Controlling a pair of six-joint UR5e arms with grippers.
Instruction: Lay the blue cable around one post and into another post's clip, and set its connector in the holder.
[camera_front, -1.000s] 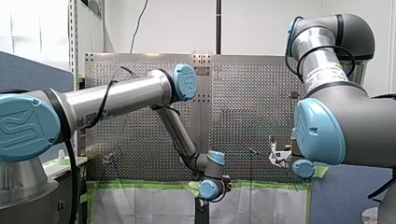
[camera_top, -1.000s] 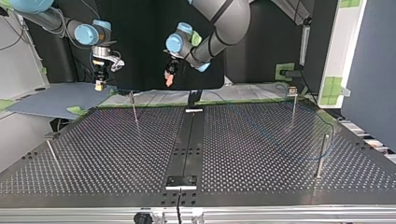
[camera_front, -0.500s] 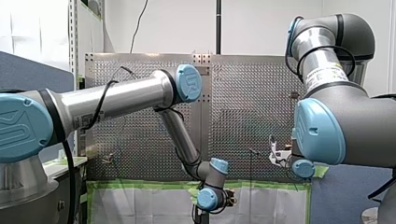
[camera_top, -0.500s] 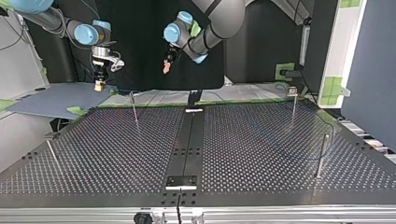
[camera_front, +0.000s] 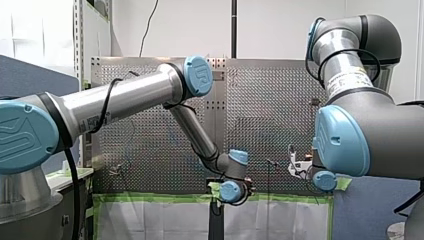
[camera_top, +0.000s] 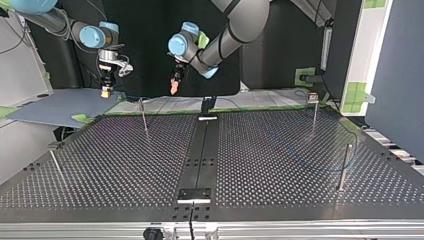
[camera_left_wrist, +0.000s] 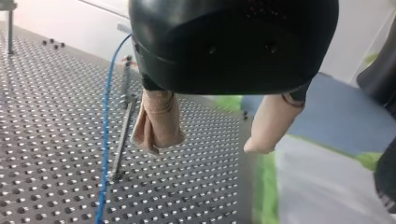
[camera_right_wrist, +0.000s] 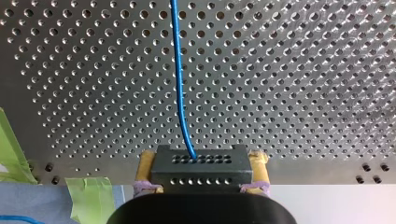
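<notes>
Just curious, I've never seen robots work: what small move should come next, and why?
Probably my left gripper lowers onto the blue cable: it hangs open and empty beside it, while my right gripper holds the connector.

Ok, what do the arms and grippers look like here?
My left arm and my right arm are silver-grey tubes with light blue joint caps and black cables along them; the right carries a white label. My left gripper is black with beige pads; my right gripper has yellow pads.
</notes>
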